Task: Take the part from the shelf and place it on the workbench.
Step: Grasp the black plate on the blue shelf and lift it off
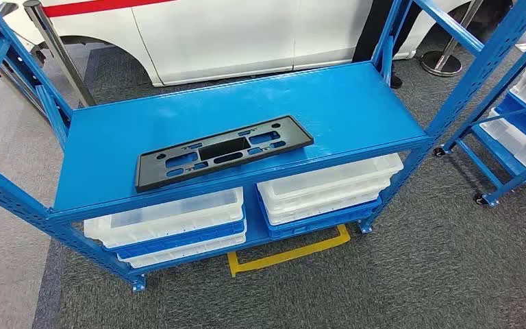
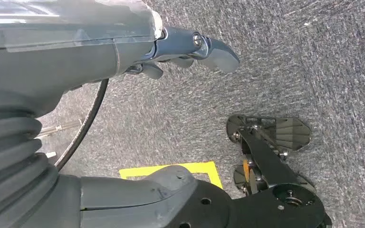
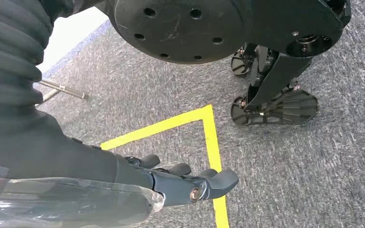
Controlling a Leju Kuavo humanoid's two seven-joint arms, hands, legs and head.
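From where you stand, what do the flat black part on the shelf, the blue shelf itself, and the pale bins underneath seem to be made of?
The flat black rectangular part looks like matte moulded plastic: dull surface, crisp cut-out slots. The blue shelf appears to be painted sheet metal, smooth with a soft sheen and perforated uprights. The pale stacked bins look like translucent white plastic; light passes through their walls.

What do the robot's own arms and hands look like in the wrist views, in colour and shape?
Each wrist has a dark grey ribbed cover. The left hand has bluish-grey fingers with rounded tips and small metal pivots; a thin black cable runs beside it. The right hand looks the same, with a glossy clear casing behind it.
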